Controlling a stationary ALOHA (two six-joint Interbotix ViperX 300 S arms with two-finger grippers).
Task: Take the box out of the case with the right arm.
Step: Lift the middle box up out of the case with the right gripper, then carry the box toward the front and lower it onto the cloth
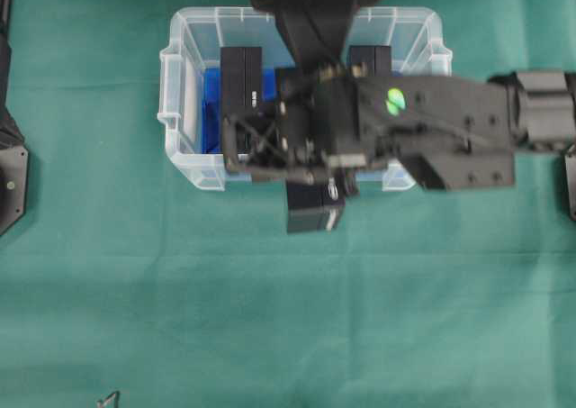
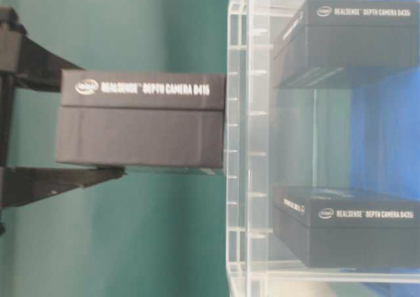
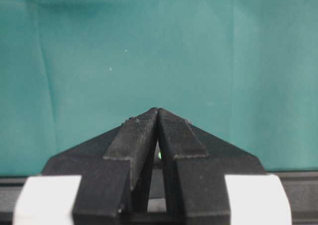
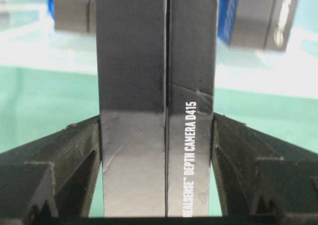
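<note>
1. Right wrist view: the right tool [image 4: 158, 130] grips a black box [image 4: 156, 111] between its two fingers [image 4: 74, 150], one pressed on each broad face; the box's edge reads "REALSENSE DEPTH CAMERA D415".
2. Table-level view: the held box [image 2: 141, 120] is outside the case [image 2: 239, 146], its end just beside the clear outer wall, over the green tabletop [image 2: 131, 244].
3. Overhead view: the right arm [image 1: 432, 124] reaches from the right across the case [image 1: 180, 93]; the gripped box [image 1: 313, 217] shows past the case's near rim.
4. Two further black boxes remain inside the case on the blue lining [image 1: 211, 102]: one at left [image 1: 241, 75], one at right [image 1: 371, 61].
5. Left wrist view: the left tool [image 3: 158, 116] has its fingertips closed together, holding nothing, above bare green tabletop [image 3: 149, 46].
</note>
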